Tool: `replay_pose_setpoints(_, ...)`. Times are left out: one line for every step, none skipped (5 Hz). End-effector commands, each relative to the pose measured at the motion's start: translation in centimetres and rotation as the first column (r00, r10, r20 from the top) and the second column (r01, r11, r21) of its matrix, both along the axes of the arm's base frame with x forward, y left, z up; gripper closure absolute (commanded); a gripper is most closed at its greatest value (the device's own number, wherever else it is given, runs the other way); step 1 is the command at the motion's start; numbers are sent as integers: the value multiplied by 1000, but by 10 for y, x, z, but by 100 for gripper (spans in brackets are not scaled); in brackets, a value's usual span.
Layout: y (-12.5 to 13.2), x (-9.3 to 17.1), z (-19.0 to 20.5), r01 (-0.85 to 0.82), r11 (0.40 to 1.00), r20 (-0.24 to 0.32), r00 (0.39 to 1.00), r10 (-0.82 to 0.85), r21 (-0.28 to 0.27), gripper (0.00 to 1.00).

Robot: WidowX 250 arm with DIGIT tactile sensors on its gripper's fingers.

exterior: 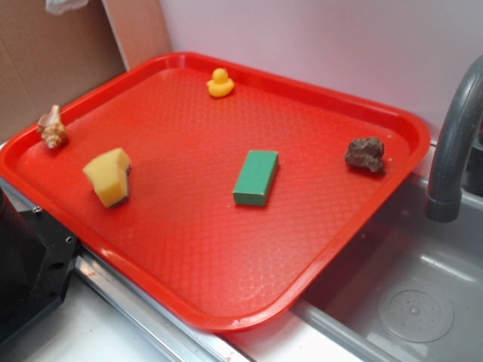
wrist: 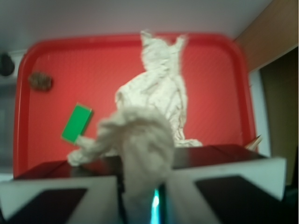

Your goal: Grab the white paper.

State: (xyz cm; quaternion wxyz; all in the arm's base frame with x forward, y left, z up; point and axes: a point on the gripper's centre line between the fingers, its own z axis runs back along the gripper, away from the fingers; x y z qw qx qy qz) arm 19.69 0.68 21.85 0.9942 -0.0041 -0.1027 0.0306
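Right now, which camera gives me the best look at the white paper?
The wrist view. The white paper fills the middle of that picture, hanging crumpled from the claw, which is shut on it above the red tray. The exterior view shows only a small white scrap at its top left edge, likely the same paper.

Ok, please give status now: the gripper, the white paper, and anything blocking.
Gripper shut on white paper, paper hanging above red tray. Nothing in the way; green block lies off to the side.

Fingers (wrist: 56,196): pale grey-white blocky pads, dark inset panels, black body behind; teal glow at centre.
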Motion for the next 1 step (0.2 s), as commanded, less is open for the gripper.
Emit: replay_pose_setpoints(1, 13, 5, -30, 1000, 28, 999, 30, -1, 100)
